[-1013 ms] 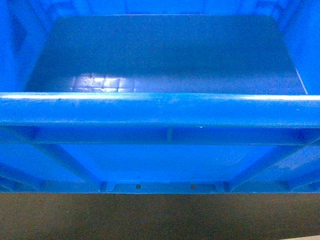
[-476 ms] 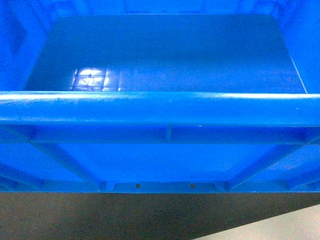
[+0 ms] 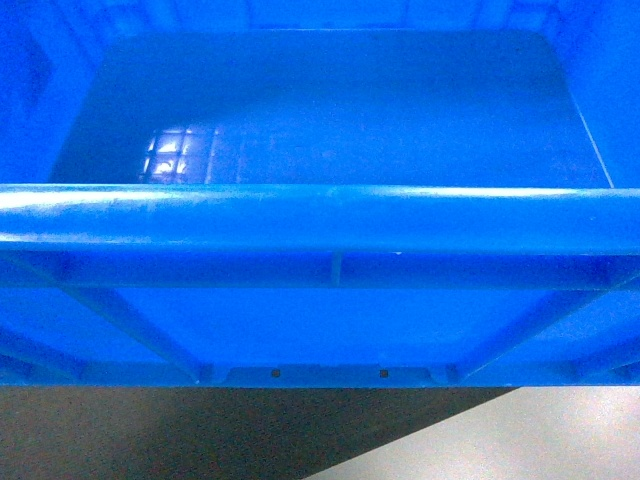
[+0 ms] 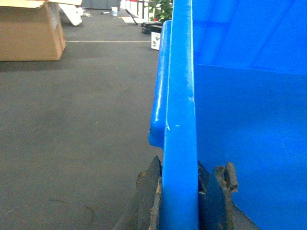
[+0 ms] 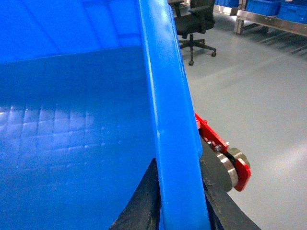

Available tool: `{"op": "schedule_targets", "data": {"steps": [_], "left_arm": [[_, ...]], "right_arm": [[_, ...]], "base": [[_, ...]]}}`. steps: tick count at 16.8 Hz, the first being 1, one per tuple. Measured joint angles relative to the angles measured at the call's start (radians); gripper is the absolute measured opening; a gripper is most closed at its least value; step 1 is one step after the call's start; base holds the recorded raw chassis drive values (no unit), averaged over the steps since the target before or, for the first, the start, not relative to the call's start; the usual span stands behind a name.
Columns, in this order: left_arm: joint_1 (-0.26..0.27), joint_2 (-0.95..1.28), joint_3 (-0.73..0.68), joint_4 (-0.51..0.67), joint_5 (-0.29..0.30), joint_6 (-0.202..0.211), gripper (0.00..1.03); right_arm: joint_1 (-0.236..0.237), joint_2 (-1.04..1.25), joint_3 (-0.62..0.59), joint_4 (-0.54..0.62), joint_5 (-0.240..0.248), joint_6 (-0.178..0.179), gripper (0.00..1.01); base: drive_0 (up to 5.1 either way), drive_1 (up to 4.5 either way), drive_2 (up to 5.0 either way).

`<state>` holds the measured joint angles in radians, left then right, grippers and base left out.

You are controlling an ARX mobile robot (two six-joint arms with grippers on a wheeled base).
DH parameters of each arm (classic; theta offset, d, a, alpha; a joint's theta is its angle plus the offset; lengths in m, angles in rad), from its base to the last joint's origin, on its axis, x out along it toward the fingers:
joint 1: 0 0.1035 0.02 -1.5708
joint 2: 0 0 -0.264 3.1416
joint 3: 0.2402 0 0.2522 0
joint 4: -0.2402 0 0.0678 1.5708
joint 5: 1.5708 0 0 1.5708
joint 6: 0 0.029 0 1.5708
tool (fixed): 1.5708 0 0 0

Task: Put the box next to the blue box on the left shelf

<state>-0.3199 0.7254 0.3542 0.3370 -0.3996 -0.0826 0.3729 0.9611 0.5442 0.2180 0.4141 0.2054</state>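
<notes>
The box (image 3: 320,215), a bright blue open-topped crate, fills the head view, showing its thick near rim, ribbed front and smooth floor. My left gripper (image 4: 180,165) is shut on the box's (image 4: 180,96) left rim, with one dark finger (image 4: 148,196) outside the wall and the other inside. On the opposite side, my right gripper (image 5: 178,163) is shut on the box's (image 5: 163,96) right rim in the same way. Neither gripper shows in the head view. A metal rack with blue crates (image 5: 268,9) stands far off; I cannot tell whether it is the left shelf.
Below the crate lie dark carpet (image 3: 150,440) and pale floor (image 3: 540,440). A cardboard box (image 4: 29,31) and a plant (image 4: 163,9) stand far left. An office chair (image 5: 194,24) stands on the grey floor. A red bracket with a metal wheel (image 5: 235,165) sits beside my right finger.
In the head view the pale floor has spread in from the bottom right across the dark carpet under the crate. The reflection on the crate floor shifted slightly. The crate stays fixed in view.
</notes>
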Motion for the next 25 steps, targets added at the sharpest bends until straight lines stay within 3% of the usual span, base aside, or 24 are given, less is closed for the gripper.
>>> {"op": "schedule_targets", "data": {"steps": [25], "left_arm": [[0.0,0.0,0.0,0.0,0.0,0.0,0.11]], "right_arm": [[0.0,0.0,0.0,0.0,0.0,-0.001,0.13]], "base": [[-1.6,-1.6,-1.6]]}}
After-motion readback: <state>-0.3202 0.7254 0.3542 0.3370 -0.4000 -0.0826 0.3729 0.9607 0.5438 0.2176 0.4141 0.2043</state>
